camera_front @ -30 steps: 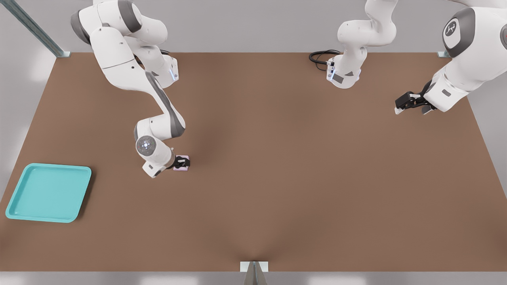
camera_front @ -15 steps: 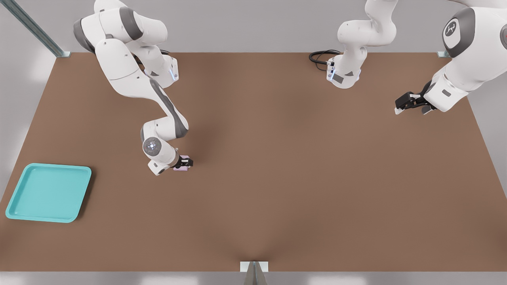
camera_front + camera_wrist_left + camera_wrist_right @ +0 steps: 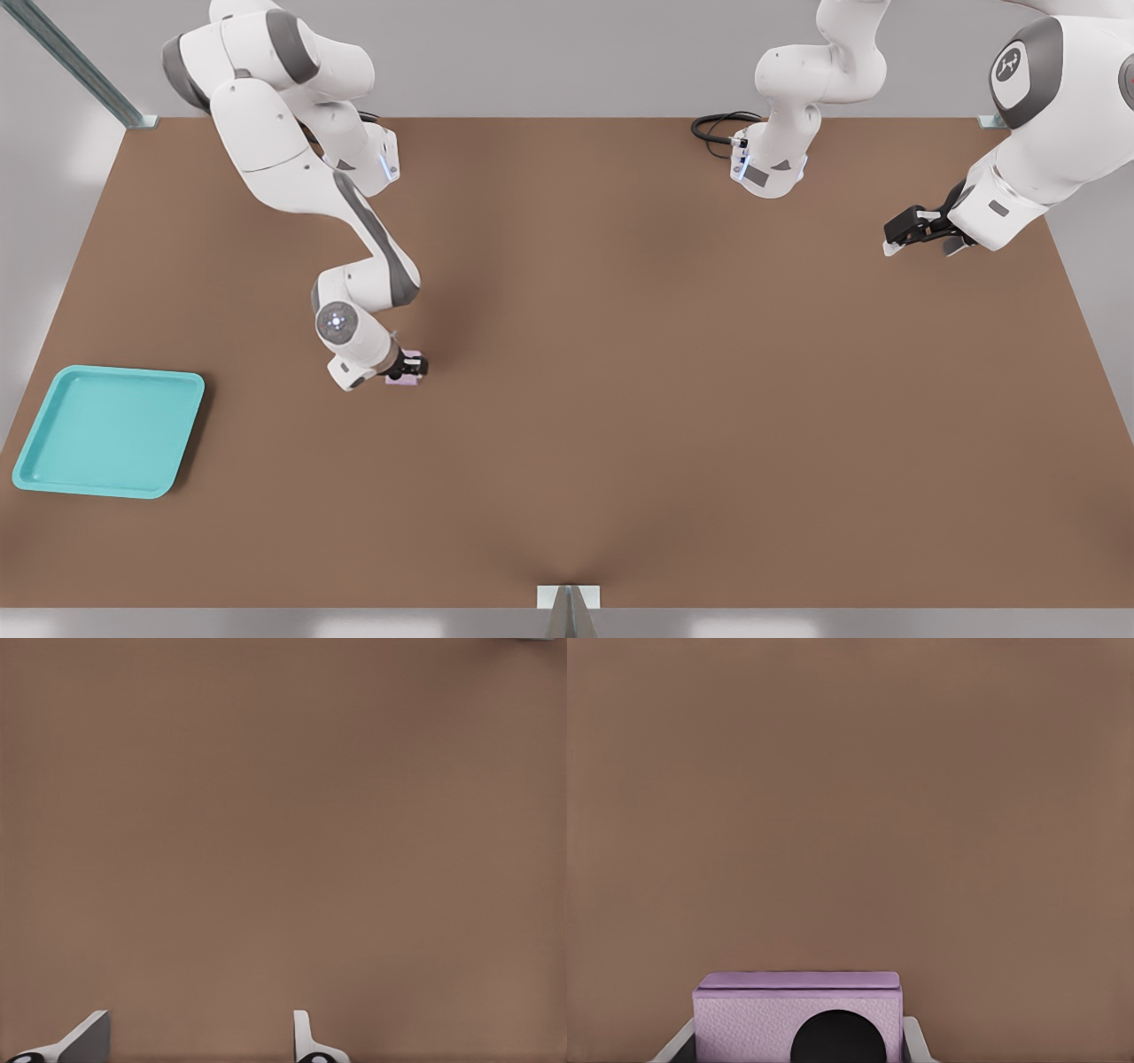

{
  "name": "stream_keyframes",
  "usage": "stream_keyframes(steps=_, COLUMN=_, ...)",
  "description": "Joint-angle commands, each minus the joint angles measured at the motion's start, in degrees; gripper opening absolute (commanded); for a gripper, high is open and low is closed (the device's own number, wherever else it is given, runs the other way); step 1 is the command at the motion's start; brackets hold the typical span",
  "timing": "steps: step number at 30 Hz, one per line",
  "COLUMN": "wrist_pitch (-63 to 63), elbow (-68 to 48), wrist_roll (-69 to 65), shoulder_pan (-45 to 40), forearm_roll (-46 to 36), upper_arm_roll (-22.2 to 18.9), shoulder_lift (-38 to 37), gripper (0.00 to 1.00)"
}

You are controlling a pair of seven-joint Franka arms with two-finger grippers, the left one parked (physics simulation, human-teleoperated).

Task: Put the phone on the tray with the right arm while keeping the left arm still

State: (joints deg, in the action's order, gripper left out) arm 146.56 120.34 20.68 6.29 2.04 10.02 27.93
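Gripping the phone (image 3: 401, 380) with the gripper (image 3: 409, 365) of the right arm (image 3: 292, 168), low over the brown table (image 3: 664, 354), a little toward the front view's left of the middle. Clenching on the pale lilac slab from both sides, judging by the right wrist view: showing there the phone (image 3: 797, 1005) between the two pale fingers (image 3: 914, 1043), with one black round lens facing the camera. Not being able to tell whether the phone is already lifting off the table or only resting on it.

Standing, most probably, at the end of the grasp step and at the beginning of the carry. Not yet placing anything: lying well apart from the phone, the turquoise tray (image 3: 106, 434), near the table corner at the front view's lower left, with nothing in it.

Calling next for raising the phone enough for passing over the raised rim of the tray, then carrying it across the bare table toward the front view's left and somewhat nearer to the camera. Needing after that a lowering over the flat middle of the tray and a releasing only when the phone is close to the tray floor. Keeping the grip firm during the travel, since the slab is small, though grainy-looking, and possibly slipping between the fingers.
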Motion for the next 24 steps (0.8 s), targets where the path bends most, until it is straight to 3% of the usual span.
stream_keyframes(steps=1, wrist_pitch=-1.62, elbow=-0.19, wrist_roll=1.21, shoulder_pan=-0.49, forearm_roll=2.17, upper_arm_roll=0.0, shoulder_lift=-1.55, gripper=0.79)
stream_keyframes(steps=5, wrist_pitch=-3.21, elbow=-1.33, wrist_roll=-7.66, shoulder_pan=-8.75, forearm_roll=4.55, upper_arm_roll=0.0, shoulder_lift=-3.84, gripper=0.8)
stream_keyframes(steps=11, wrist_pitch=-3.64, elbow=-10.64, wrist_roll=-24.88, shoulder_pan=-21.05, forearm_roll=4.55, upper_arm_roll=-0.7, shoulder_lift=-0.15, gripper=0.8)
stream_keyframes(steps=20, wrist_pitch=-16.21, elbow=-37.54, wrist_roll=-61.1, shoulder_pan=-37.32, forearm_roll=2.0, upper_arm_roll=-0.79, shoulder_lift=16.98, gripper=0.8)
stream_keyframes(steps=24, wrist_pitch=-17.53, elbow=-39.66, wrist_roll=-66.38, shoulder_pan=-39.78, forearm_roll=2.18, upper_arm_roll=-0.88, shoulder_lift=20.24, gripper=0.8)
